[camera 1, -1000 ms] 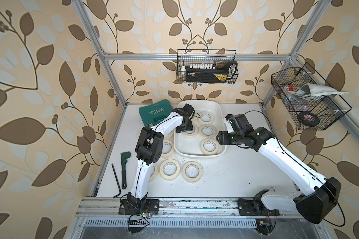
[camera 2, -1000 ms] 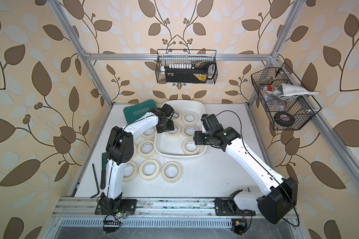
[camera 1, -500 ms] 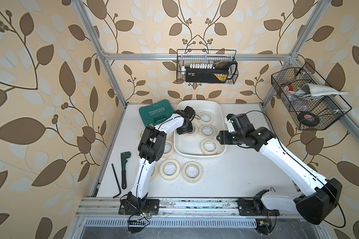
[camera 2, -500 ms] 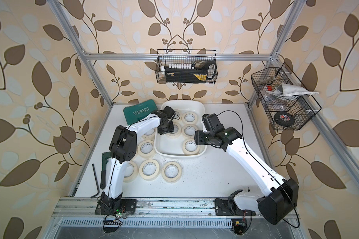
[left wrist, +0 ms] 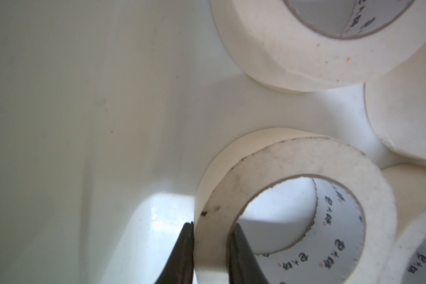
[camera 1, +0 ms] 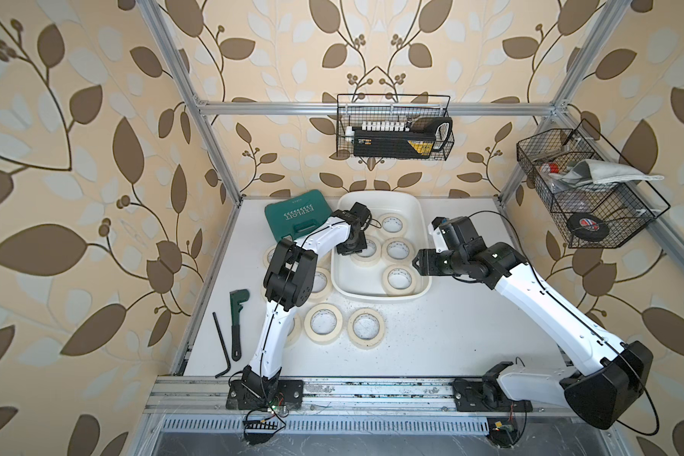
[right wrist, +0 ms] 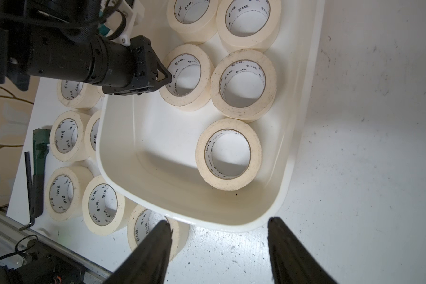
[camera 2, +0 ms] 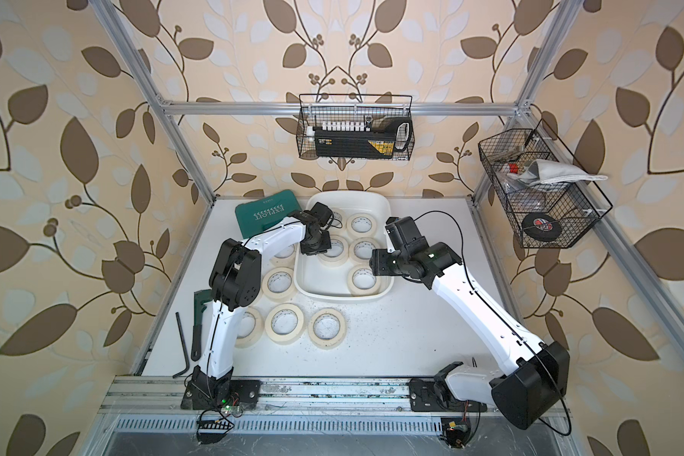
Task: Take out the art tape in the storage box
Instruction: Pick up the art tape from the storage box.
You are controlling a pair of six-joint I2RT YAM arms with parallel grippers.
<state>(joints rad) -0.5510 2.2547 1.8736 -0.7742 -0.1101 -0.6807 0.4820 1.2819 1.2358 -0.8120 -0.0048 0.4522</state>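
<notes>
Several tape rolls (camera 1: 366, 327) lie flat on the surface (camera 1: 470, 335), in front of and to the left of the white box (camera 1: 378, 298). The right tool (right wrist: 219, 222) hangs just outside the box's right wall, fingers apart, holding nothing. Five others lie inside the box, where the left tool (left wrist: 210, 228) is clamped on one roll (left wrist: 293, 159), one finger inside its core. Beyond sits a teal case (camera 1: 297, 217).

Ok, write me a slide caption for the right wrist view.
Left gripper shut on an art tape roll inside the storage box; right gripper open and empty at its corner.
</notes>
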